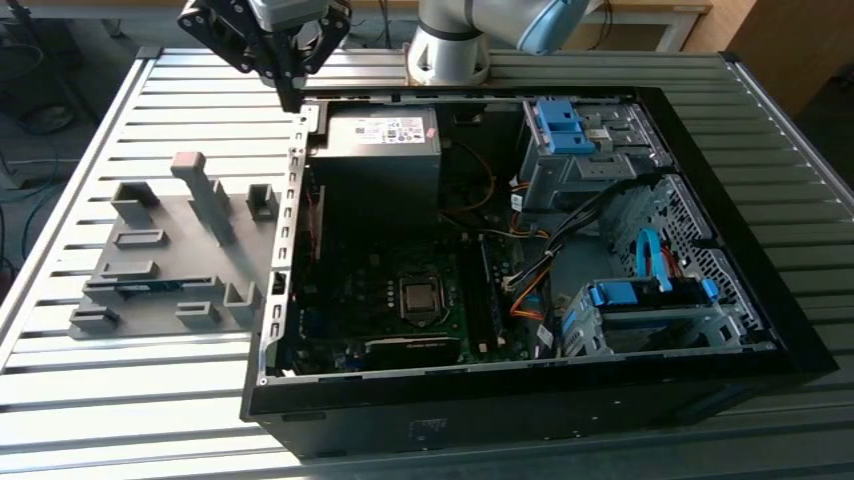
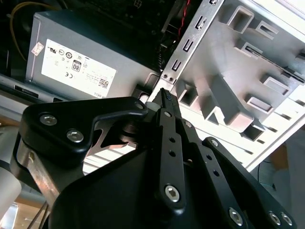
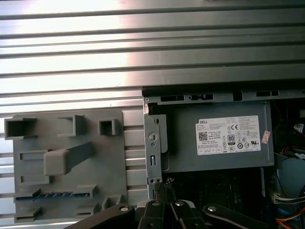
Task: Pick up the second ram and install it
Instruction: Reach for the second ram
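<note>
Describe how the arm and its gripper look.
The gripper is matt black, built of angular linkage bars studded with silver screw heads and narrowing toward the tips. The arm is a round silver-grey tube with a light blue joint cap.

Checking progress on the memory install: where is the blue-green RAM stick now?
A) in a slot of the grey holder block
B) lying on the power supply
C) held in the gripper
A: the RAM stick sits in the grey holder block, apart from the gripper by the computer case corner.
</note>
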`<state>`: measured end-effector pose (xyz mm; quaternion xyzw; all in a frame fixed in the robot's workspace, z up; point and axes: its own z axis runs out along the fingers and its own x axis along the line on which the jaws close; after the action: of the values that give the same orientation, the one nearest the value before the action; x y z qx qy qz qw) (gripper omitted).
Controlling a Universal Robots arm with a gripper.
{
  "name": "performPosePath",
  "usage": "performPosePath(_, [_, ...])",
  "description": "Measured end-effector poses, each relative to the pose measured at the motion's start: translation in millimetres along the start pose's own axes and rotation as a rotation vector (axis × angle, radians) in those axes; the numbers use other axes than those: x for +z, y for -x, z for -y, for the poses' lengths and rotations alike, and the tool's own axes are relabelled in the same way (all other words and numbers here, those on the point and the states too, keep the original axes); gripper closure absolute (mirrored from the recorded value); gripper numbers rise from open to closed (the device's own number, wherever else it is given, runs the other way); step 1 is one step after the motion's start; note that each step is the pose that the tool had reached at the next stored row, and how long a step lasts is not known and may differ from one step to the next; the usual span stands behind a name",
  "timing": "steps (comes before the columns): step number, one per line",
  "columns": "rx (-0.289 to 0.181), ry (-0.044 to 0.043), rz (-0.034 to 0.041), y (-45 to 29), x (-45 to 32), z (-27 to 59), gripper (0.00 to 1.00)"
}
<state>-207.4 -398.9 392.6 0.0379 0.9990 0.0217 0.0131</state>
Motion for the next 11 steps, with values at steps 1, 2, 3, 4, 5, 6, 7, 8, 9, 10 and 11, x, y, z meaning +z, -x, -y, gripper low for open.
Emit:
performPosePath(1, [0.0,0.0,0.0,-0.4,0.0,0.0,0.89])
performPosePath(2, [0.0,0.0,0.0,-0.9,0.0,0.1,0.89])
performPosePath(3, [0.0,0.0,0.0,-1.4,0.0,0.1,0.89])
performPosePath(4, [0.0,0.0,-0.0001,-1.8,-0.1,0.1,0.89])
performPosePath(5, [0.0,0.0,0.0,-2.1,-0.1,0.2,0.89])
performPosePath(6, [0.0,-0.0001,-0.0001,-2.5,-0.1,0.2,0.89])
performPosePath(7, [0.0,0.0,0.0,-2.9,0.0,0.2,0.89])
performPosePath(8, [0.0,0.0,0.0,-3.3,0.0,0.2,0.89])
performPosePath(9, [0.0,0.0,0.0,-3.6,0.0,0.3,0.89])
performPosePath(10, [0.0,0.0,-0.0001,-3.9,-0.1,0.3,0.89])
performPosePath(11, [0.0,0.0,-0.0001,-4.1,-0.1,0.3,0.89])
